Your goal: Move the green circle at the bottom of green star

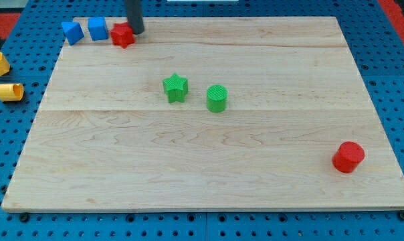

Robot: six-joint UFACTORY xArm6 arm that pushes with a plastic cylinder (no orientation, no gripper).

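Tip at top, green circle well apart

Bright, even overhead light. Soft short shadows under blocks. Mild sheen on wooden board. Focus sharp; my rod slightly blurred.

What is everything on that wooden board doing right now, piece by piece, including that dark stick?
Dark rod, my tip: at the view's top, touching the red star-like block.
Red star-like block: flat, beside the blue blocks.
Two blue blocks: side by side, top left corner.
Green star: flat, mid-board.
Green circle: upright, right of the star, apart.
Red cylinder: alone, lower right.
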